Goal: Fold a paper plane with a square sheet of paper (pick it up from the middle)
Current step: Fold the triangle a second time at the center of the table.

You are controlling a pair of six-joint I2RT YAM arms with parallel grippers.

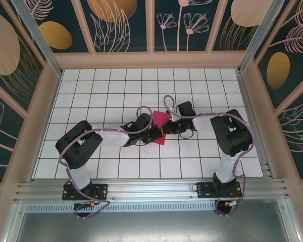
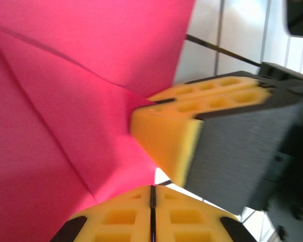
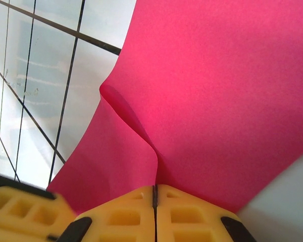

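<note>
Yellow-tipped, the left pincer [image 2: 152, 214] is being held slightly open at an edge of the square sheet of paper [image 2: 65, 101]. The right pincer [image 3: 155, 201] is being clamped on the same sheet, just beside the left. The creased magenta sheet is between them, over the middle of the white tiled desk [image 1: 116, 91]. Both forearms are being stretched inward, with the elbows bent outward.
</note>
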